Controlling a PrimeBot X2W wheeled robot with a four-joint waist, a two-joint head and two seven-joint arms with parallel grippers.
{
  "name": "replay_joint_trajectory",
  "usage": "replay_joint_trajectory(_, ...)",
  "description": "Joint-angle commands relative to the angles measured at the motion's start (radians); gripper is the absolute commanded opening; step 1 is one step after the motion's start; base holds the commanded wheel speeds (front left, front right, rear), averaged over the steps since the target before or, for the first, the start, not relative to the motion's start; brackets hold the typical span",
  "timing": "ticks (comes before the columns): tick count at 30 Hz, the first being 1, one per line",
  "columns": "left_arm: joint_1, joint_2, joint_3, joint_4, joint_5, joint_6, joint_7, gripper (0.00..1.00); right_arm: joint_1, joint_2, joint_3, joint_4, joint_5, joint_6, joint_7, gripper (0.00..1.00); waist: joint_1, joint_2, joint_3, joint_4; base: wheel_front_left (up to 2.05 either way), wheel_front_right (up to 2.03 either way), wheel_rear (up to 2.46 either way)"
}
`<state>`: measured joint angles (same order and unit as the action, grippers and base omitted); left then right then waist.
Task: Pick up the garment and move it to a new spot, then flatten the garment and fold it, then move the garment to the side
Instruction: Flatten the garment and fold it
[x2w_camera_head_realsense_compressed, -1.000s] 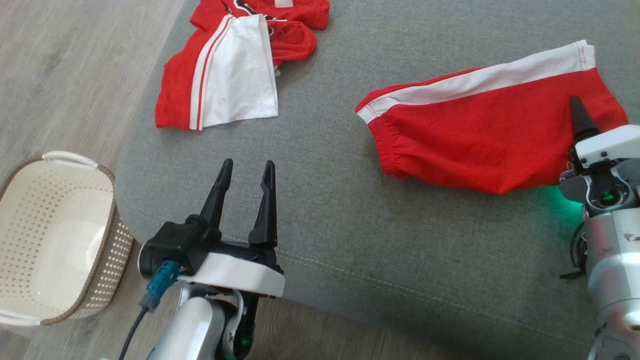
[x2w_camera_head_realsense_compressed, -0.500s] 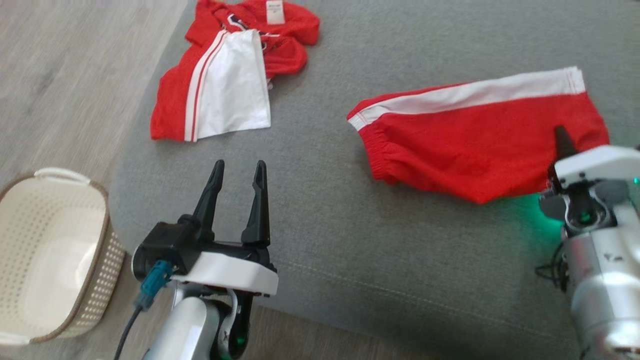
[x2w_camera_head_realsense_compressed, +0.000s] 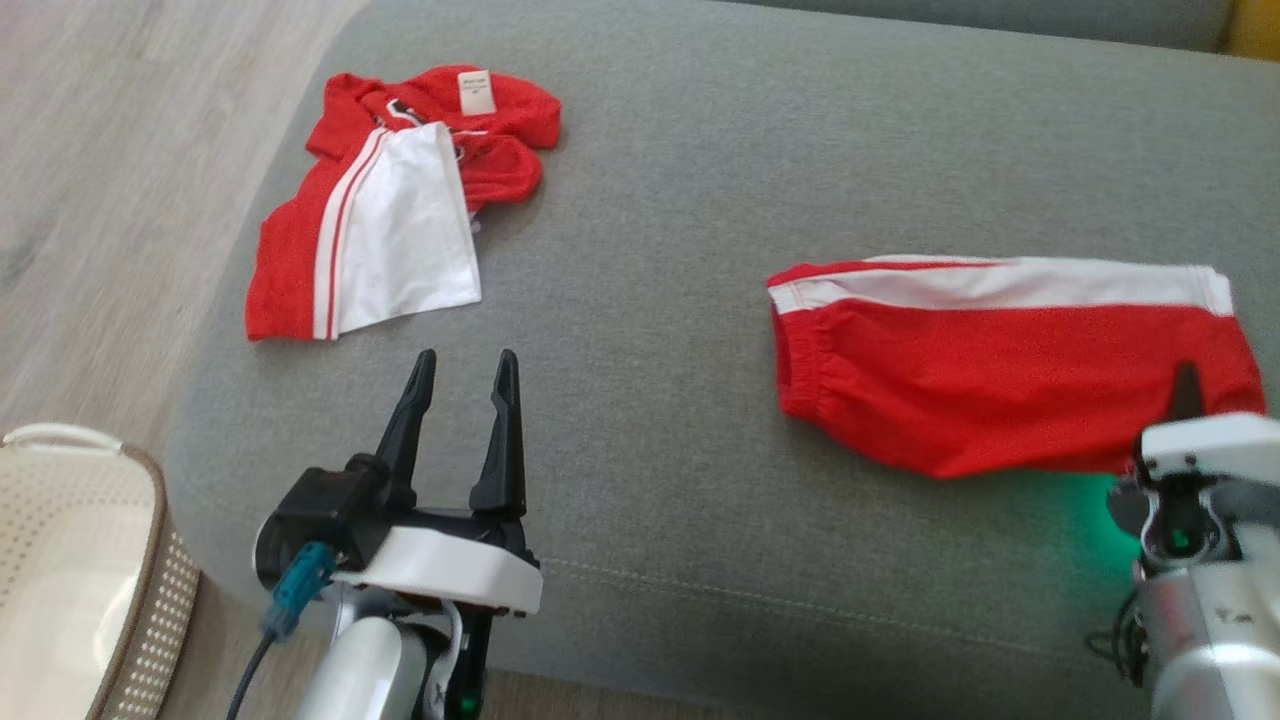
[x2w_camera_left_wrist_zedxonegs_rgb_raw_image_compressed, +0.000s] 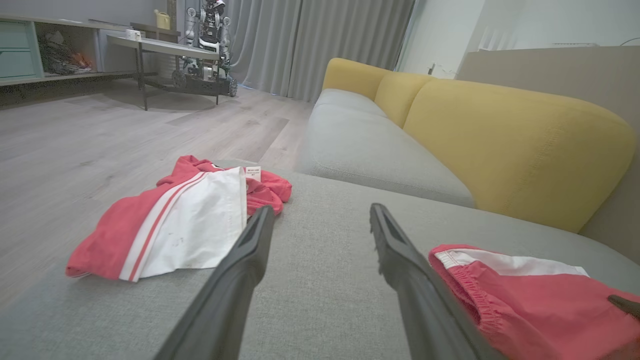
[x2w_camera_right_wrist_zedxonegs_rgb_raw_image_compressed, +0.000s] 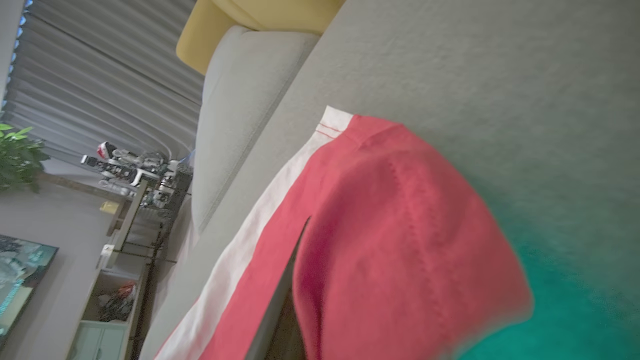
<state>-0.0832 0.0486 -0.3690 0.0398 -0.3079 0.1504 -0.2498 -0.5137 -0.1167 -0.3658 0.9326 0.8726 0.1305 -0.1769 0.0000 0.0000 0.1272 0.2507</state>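
Garment (x2w_camera_head_realsense_compressed: 1000, 390): red shorts with a white side stripe, lying smooth on the grey sofa seat (x2w_camera_head_realsense_compressed: 650, 150), out at 3 o'clock in the head view, waistband end pointing to 9 o'clock.
Right gripper (x2w_camera_head_realsense_compressed: 1187, 378): down at 4 o'clock, jaws closed together on the garment's hem-end edge. The right wrist view has red cloth bunched over one dark finger (a real pinch, by the look of it, not a brush).
Left gripper (x2w_camera_head_realsense_compressed: 465, 358): at 7 o'clock, jaws wide apart with nothing between them, over bare cushion and well apart from the garment.
Bystanders: a second red-and-white jersey (x2w_camera_head_realsense_compressed: 370, 240) rumpled at 10 o'clock, and a pale perforated basket (x2w_camera_head_realsense_compressed: 60, 440) on the floor at 8 o'clock.
Step in hand: a move already begun, with the cloth not yet off the seat. It lies so neat that I lean towards the closing shift to the side, but the opening pick-up can't be ruled out.
Next move: carry on the drag from that one pinched edge. The free waistband end will trail, so go slow and low, and keep off the jersey.
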Motion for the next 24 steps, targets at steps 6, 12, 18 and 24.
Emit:
replay_joint_trajectory(6, -0.015, 0.002, 0.044, -0.031, 0.001, -0.004, -0.012, 1.0, -0.01, -0.016, -0.024, 0.031, -0.059, 0.0, -0.043, 0.0, 0.0, 0.0, -0.002, -0.022, 0.0, 0.0, 0.0)
replay_joint_trajectory(12, -0.025, 0.002, 0.042, -0.026, -0.003, -0.008, -0.012, 1.0, -0.061, -0.014, -0.026, 0.071, -0.138, 0.0, -0.065, 0.0, 0.0, 0.0, 0.002, -0.024, 0.0, 0.0, 0.0)
replay_joint_trajectory(18, -0.024, 0.002, 0.052, -0.031, -0.004, -0.011, -0.012, 1.0, -0.068, 0.03, 0.035, -0.031, -0.113, 0.0, -0.058, 0.0, 0.0, 0.0, -0.012, -0.009, 0.0, 0.0, 0.0)
replay_joint_trajectory(24, -0.012, 0.002, 0.073, -0.028, -0.005, -0.016, -0.012, 1.0, 0.005, 0.054, 0.179, -0.205, -0.055, 0.0, -0.036, 0.0, 0.0, 0.0, -0.027, -0.002, 0.0, 0.0, 0.0)
